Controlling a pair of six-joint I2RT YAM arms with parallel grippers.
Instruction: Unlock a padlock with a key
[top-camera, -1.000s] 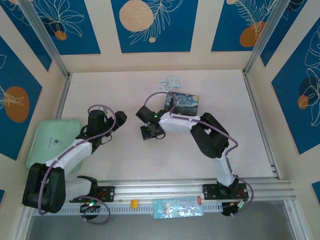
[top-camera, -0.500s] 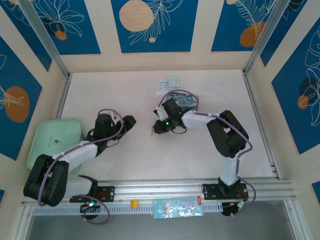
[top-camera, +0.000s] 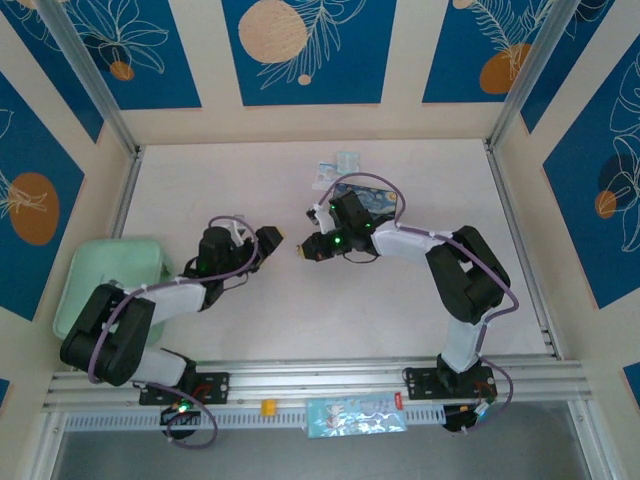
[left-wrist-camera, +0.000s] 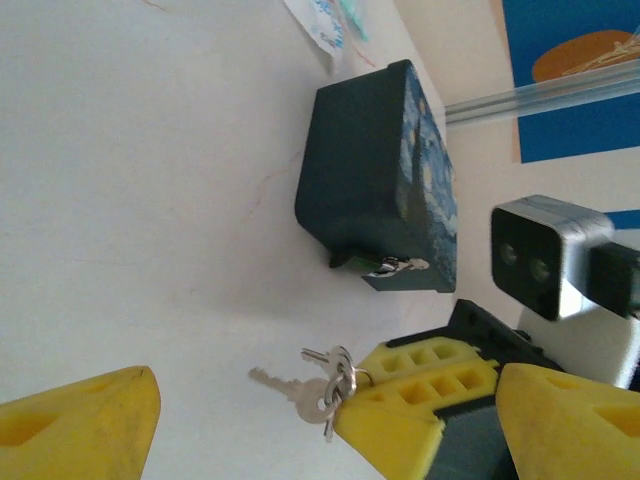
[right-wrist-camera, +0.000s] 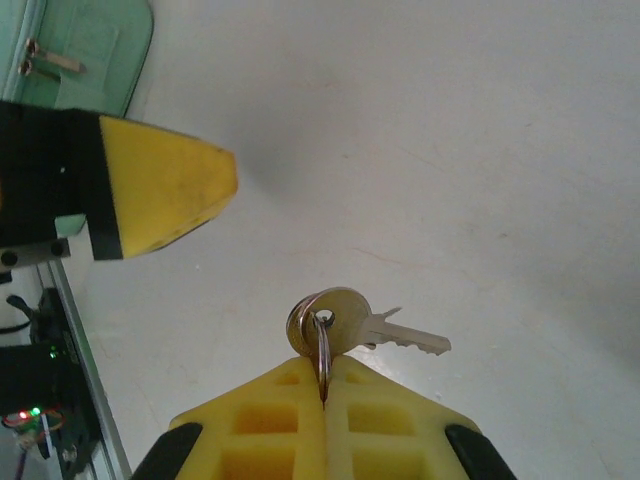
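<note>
My right gripper (right-wrist-camera: 322, 380) pinches the key (right-wrist-camera: 390, 333) by its ring; my left gripper (top-camera: 268, 240) stands wide, empty; the padlock (left-wrist-camera: 395, 266) seems not yet unlocked.

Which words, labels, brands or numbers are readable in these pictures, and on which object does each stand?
No text can be read here.
On the green case: a small dark mark, too small to read.
On the packet at the near rail: print, blurred.
On the small far packet: print, too small.
On the key: no stamp legible.
</note>
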